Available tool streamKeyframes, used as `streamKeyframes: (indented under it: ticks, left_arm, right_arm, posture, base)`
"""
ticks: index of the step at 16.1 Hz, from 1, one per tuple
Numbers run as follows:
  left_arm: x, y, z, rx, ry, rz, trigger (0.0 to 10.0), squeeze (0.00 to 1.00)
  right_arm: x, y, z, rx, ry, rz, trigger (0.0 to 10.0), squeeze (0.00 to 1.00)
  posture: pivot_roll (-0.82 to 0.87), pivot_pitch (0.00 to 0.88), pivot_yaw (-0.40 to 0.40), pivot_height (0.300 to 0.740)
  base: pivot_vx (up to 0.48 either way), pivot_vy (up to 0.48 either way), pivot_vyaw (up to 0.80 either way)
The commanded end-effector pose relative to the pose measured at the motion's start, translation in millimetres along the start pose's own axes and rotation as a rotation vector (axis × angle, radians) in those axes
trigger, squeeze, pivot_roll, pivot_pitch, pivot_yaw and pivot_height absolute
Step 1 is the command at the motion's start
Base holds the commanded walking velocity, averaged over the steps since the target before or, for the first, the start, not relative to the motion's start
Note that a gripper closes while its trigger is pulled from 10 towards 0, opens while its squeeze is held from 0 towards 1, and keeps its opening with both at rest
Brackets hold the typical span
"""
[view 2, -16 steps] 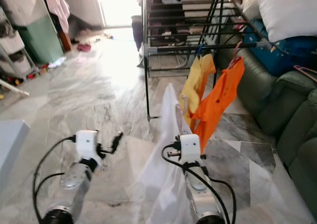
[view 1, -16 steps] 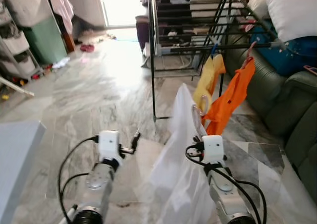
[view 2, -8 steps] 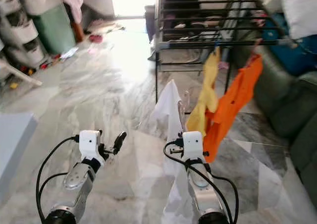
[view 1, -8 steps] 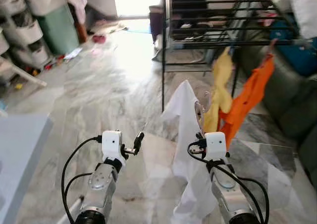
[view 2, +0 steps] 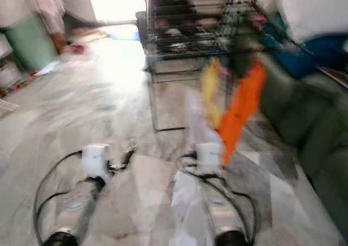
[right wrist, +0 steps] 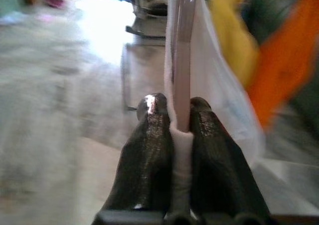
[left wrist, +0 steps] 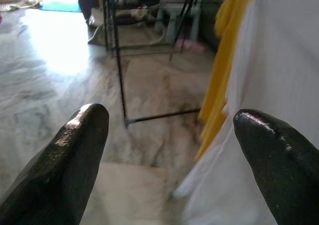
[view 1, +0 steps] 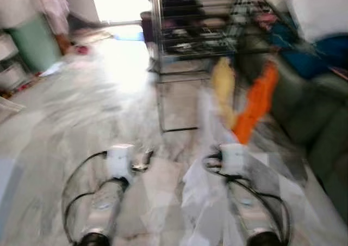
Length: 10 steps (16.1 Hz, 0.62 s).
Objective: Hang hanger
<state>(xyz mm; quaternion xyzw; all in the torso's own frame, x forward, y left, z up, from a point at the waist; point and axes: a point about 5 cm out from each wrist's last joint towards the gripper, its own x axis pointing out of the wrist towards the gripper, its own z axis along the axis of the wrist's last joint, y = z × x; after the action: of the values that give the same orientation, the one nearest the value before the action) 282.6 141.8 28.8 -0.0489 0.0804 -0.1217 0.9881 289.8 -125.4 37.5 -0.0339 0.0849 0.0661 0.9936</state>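
**Approach to the drying rack, hanger in the right hand; head views blurred by camera motion.**

Left eye view: against half a second ago the whole frame has shifted and smeared, so the camera has swung, not the objects. The drying rack (view 1: 190, 34) now sits at upper centre, with the yellow garment (view 1: 224, 88) and orange garment (view 1: 255, 102) right of centre.
Right eye view: the right hand (view 2: 206, 148), at lower centre, carries the white garment (view 2: 187, 202) toward the rack; hanging is judged not yet done.
Left wrist view: the left hand (left wrist: 169, 150) is spread wide and empty, rack leg between its fingertips.
Right wrist view: the fingers (right wrist: 149, 150) are narrow, clamped on the hanger (right wrist: 183, 60) and its white cloth.
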Motion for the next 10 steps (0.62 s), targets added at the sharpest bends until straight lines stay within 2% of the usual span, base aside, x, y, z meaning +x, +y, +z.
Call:
streamKeyframes:
  ticks: [1, 8, 10]
  left_arm:
    - [5.6, -10.5, 4.9, -0.003, -0.019, -0.036, 10.0, 0.00]
    - [6.1, -11.5, 4.1, 0.000, -0.014, -0.041, 10.0, 0.00]
    - [6.7, -12.4, 3.9, 0.002, -0.011, -0.043, 10.0, 0.00]
  right_arm:
    - [4.3, -9.8, 11.6, -0.018, -0.052, -0.016, 10.0, 0.00]
    - [7.7, -9.1, 13.5, -0.027, -0.054, -0.004, 10.0, 0.00]
    - [8.4, -8.2, 14.2, -0.024, -0.055, 0.002, 10.0, 0.00]
  posture:
    - [-0.16, 0.000, 0.076, 0.740]
    - [-0.16, 0.000, 0.077, 0.740]
    - [-0.16, 0.000, 0.073, 0.740]
  base:
    - [0.364, 0.262, 0.00]
    - [0.358, 0.274, 0.00]
    - [0.330, 0.289, 0.22]
